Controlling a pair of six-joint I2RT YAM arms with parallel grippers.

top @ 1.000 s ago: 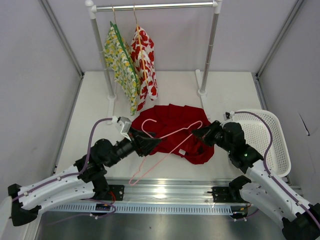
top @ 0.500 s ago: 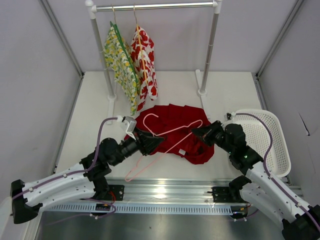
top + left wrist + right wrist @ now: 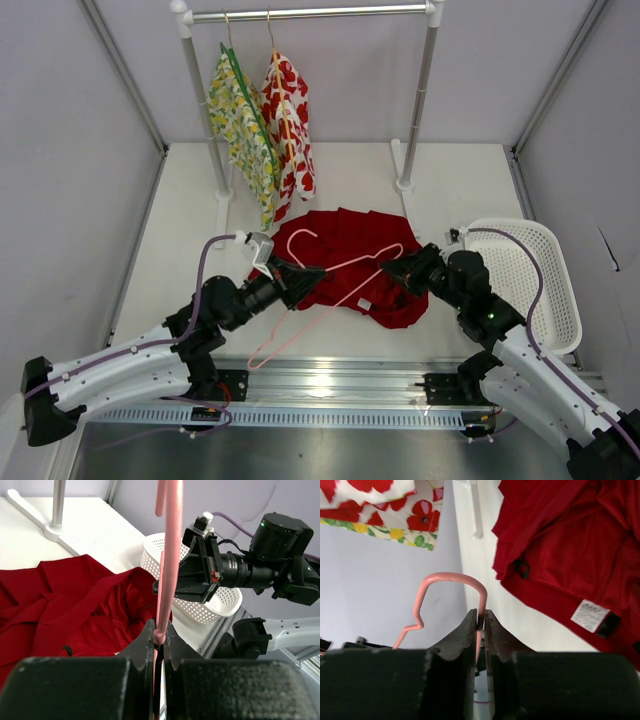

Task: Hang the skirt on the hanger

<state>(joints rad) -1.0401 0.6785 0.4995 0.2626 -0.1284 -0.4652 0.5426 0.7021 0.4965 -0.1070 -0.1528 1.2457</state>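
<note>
Two claws clenched on one thin pale pink wire hanger [image 3: 350, 260].

My left claw [image 3: 159, 632] pinches a straight run of the wire and my right claw [image 3: 481, 617] bites a curved end, black jaws closed tight. Just under it the plain deep-red soft cloth skirt [image 3: 340, 228] lies rumpled on the smooth white table [image 3: 190, 220], off the hanger. A white perforated plastic basket [image 3: 530, 270] crowds my right side; bare tabletop opens leftward. Farthest, two floral garments hang from a metal rail [image 3: 310, 13].

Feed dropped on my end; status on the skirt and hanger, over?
Left hand shut on hanger, right hand shut on it too. Skirt crumpled on table, not yet on hanger. Nothing lying on skirt.
</note>
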